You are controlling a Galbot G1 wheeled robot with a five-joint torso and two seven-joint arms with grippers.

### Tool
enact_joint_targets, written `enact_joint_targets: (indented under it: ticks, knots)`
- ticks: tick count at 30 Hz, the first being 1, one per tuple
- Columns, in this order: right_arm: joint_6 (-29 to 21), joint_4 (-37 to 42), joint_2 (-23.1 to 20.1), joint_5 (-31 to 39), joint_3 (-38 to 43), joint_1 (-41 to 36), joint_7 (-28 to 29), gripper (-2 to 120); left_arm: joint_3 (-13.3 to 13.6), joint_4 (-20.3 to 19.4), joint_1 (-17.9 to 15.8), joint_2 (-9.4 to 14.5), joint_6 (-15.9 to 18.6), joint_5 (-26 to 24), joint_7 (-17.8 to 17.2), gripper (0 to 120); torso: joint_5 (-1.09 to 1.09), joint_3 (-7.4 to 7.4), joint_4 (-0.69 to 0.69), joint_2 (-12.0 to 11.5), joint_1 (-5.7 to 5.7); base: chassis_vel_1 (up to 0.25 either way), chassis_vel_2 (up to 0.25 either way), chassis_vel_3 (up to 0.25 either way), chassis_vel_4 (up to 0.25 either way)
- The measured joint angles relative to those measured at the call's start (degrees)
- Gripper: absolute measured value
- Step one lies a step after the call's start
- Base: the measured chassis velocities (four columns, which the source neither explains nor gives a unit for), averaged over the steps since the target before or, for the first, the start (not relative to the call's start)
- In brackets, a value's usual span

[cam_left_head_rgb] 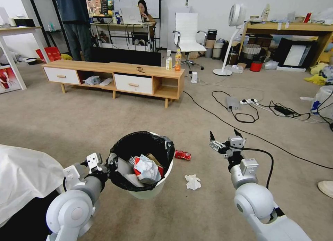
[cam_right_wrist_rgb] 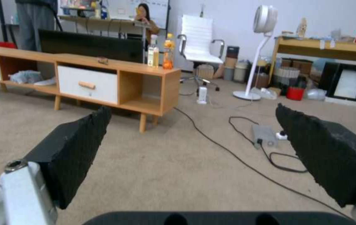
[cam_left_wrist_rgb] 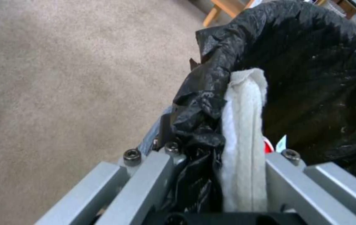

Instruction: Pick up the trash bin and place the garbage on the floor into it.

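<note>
The white trash bin (cam_left_head_rgb: 152, 189) with its black bag (cam_left_head_rgb: 138, 143) is tilted in front of me. My left gripper (cam_left_head_rgb: 110, 163) is shut on its left rim; the left wrist view shows the bag (cam_left_wrist_rgb: 311, 62) clamped between the fingers. Inside lie a red-white cup, a tissue and brown paper. On the floor (cam_left_head_rgb: 86, 123), a crushed red can (cam_left_head_rgb: 182, 155) and a white tissue wad (cam_left_head_rgb: 192, 182) lie just right of the bin. My right gripper (cam_left_head_rgb: 224, 138) is open and empty, right of the can, its black pads (cam_right_wrist_rgb: 78, 147) spread wide.
A low wooden TV cabinet (cam_left_head_rgb: 114, 76) with two upright bottles (cam_left_head_rgb: 178, 59) stands ahead. Black cables (cam_left_head_rgb: 242, 112) and a power strip run across the carpet at right. A standing fan (cam_left_head_rgb: 230, 36), a white chair (cam_left_head_rgb: 189, 32), a white cloth (cam_left_head_rgb: 24, 175) at left, a shoe (cam_left_head_rgb: 326, 187) at right.
</note>
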Motion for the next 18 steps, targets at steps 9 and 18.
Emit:
enact_joint_targets:
  ticks: [9,18]
  knots:
    - [1.79,-0.50,0.32,-0.79,-0.02,0.10,-0.61,100,0.02,-0.17,-0.02,-0.07,0.00,0.01,-0.13,7,0.01,0.01,0.01,0.00,0.01,-0.152,0.161,0.161,-0.155]
    - [2.08,-0.40,0.56,-0.86,-0.05,0.14,-0.56,100,-0.03,-0.59,0.16,-0.07,-0.01,0.00,-0.19,7,0.01,0.00,0.00,-0.02,0.01,-0.035,0.038,0.035,-0.042]
